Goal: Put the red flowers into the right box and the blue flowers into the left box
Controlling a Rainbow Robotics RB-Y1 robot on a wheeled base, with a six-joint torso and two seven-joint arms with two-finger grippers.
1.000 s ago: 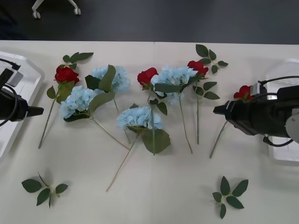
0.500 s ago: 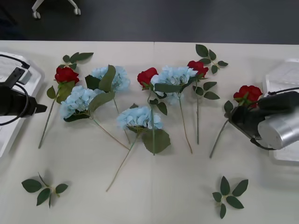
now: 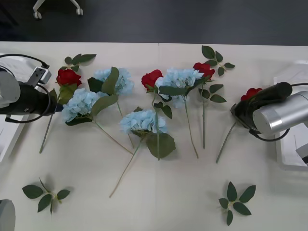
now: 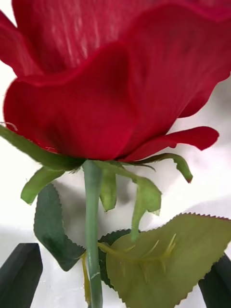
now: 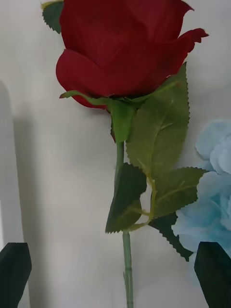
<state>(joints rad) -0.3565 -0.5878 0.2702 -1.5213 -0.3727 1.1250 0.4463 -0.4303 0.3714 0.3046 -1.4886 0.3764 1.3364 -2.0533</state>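
Note:
Four red flowers lie on the table: the leftmost rose [image 3: 68, 77], two in the middle [image 3: 151, 79] [image 3: 204, 70], and the rightmost rose [image 3: 250, 93]. Blue flowers [image 3: 115, 81] [image 3: 79, 103] [image 3: 143, 120] [image 3: 180, 78] lie among them. My left gripper [image 3: 52, 107] is open over the leftmost rose's stem [image 5: 126, 260], with black fingers [image 5: 13, 274] on either side. My right gripper [image 3: 236, 111] is open just below the rightmost rose's bloom [image 4: 120, 86], and its stem [image 4: 91, 231] runs between the fingers [image 4: 20, 274]. The left box [image 3: 7, 139] and right box [image 3: 288, 159] sit at the table's side edges.
Loose green leaf sprigs lie at the front left [image 3: 45, 195], the front right [image 3: 236, 199], the back left [image 3: 79, 59] and the back right [image 3: 215, 57]. The stems of the middle flowers cross one another. A dark floor lies beyond the far table edge.
The left arm has swung right, from beside the left box to the leftmost rose's stem. The right wrist has turned and closed in over the rightmost rose.

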